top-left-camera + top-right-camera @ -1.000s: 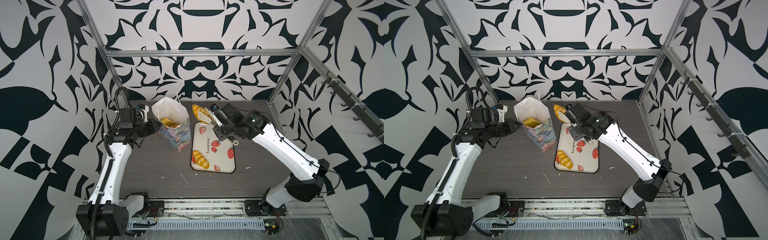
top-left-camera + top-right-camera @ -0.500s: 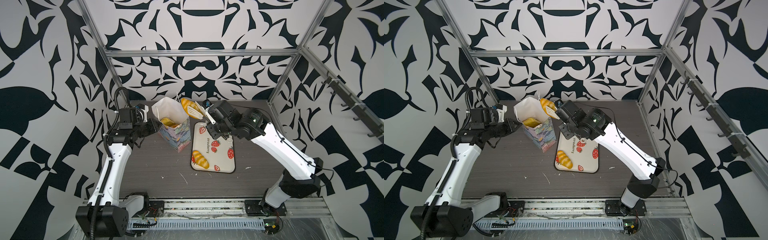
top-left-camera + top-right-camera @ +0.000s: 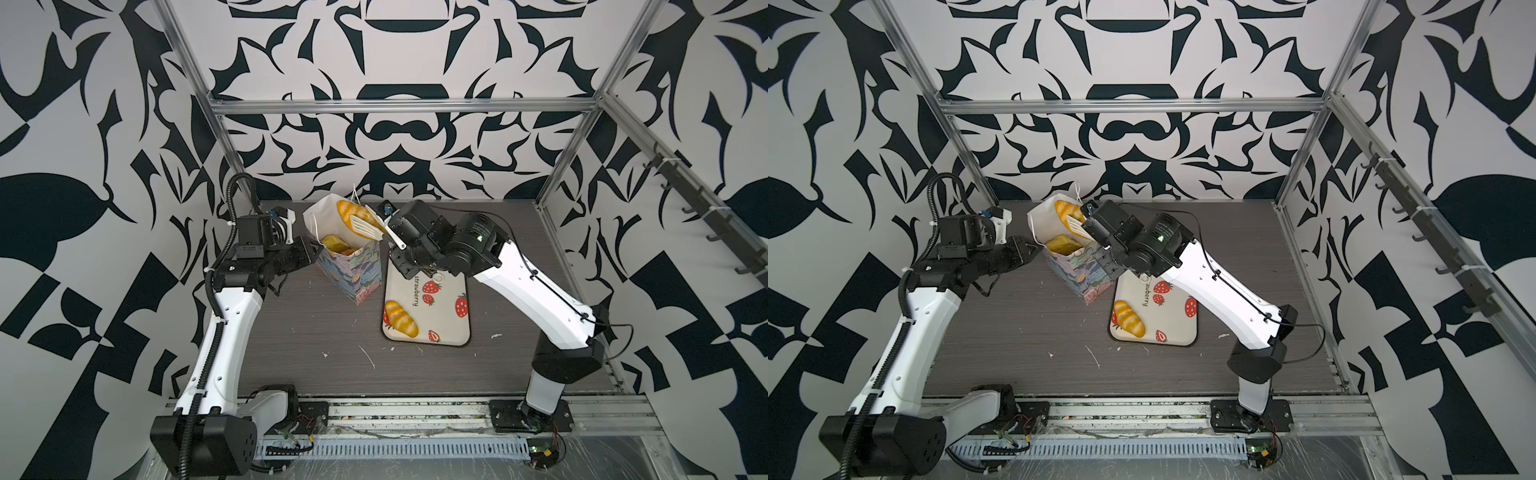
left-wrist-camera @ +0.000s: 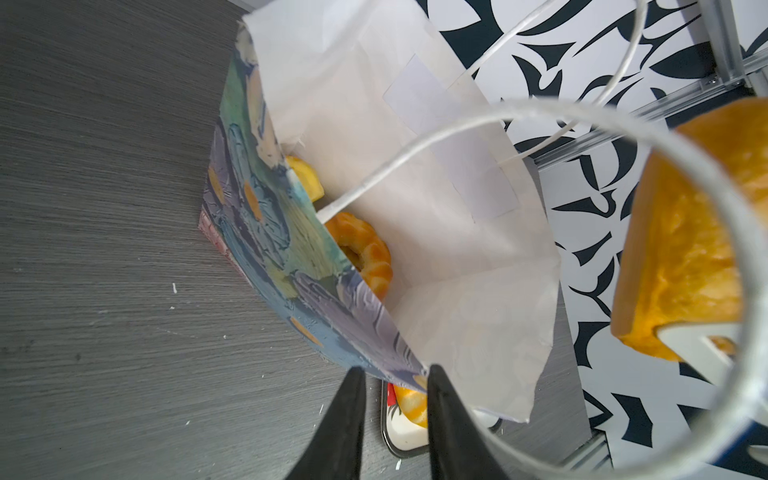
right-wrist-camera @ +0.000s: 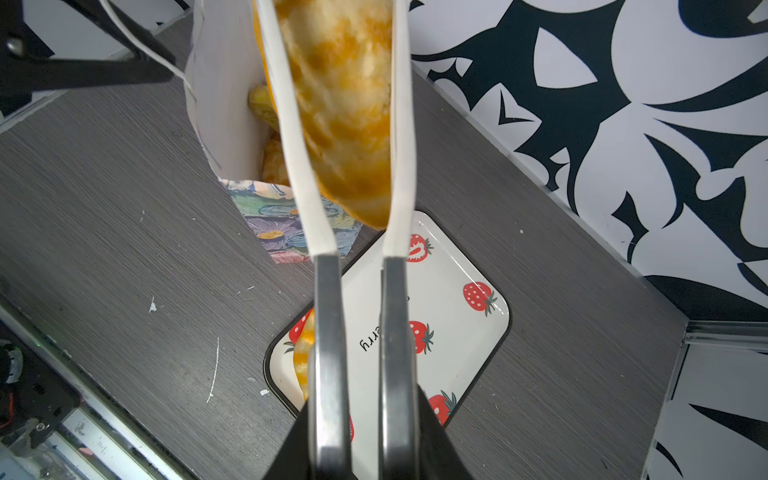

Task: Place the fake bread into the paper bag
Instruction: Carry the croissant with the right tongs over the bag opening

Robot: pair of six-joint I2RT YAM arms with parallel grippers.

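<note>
Since a second ago, the right gripper [image 5: 361,440] has carried the tongs [image 3: 365,227] with a roll [image 3: 348,210] from above the far end of the tray [image 3: 444,321] to above the mouth of the bag [image 3: 353,272]. Its jaws are closed on the tongs, and the white blades of the tongs squeeze the roll between them. The left gripper [image 4: 392,374] has stayed at the bag's rim. Its jaws stand a little apart, and we cannot tell if they pinch the paper.

We judge that the step in hand is the drop of this roll. Next, the tongs should go lower into the mouth, clear of the rim, and only then open.

The roll looks glossy, golden with brown streaks, and it hangs tilted. Other bread [image 3: 334,243] lies already in the bag, among it a doughnut [image 4: 365,253]. A second roll [image 3: 401,319] waits on the tray, just beside the bag on the desk [image 3: 311,332].
</note>
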